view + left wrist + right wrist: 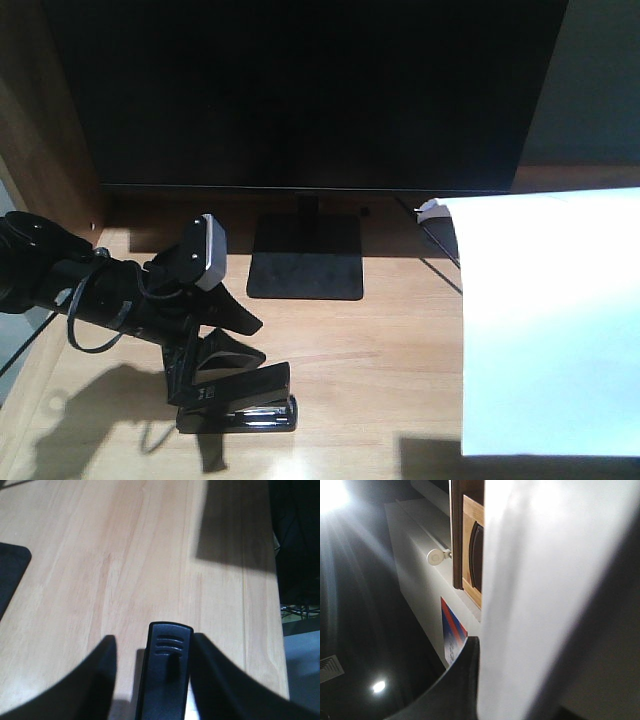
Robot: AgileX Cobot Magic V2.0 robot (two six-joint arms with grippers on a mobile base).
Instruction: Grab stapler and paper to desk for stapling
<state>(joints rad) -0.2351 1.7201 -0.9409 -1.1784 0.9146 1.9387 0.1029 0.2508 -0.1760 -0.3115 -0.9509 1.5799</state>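
The stapler [240, 408] sits flat on the counter [390, 340], at about 7 o'clock from the monitor stand [305, 258]. The left tool [255, 342] is stooped right over it. From the left wrist view its fingers [102, 680] straddle the stapler, one against its side and the other showing a sliver of counter between. I would call the tool parted a little wider than the stapler, not clamping it. That fits a stapler set down where stapling can happen.

The paper [550, 320] is over at 3 o'clock, hanging above the counter and throwing a shadow below it. The right tool [540, 680] is out of the front view. The right wrist view shows a dark finger [462, 680] pressed to the sheet's face, so it looks pinched, held up to clear the counter edge. It has to come down flat near the stapler.
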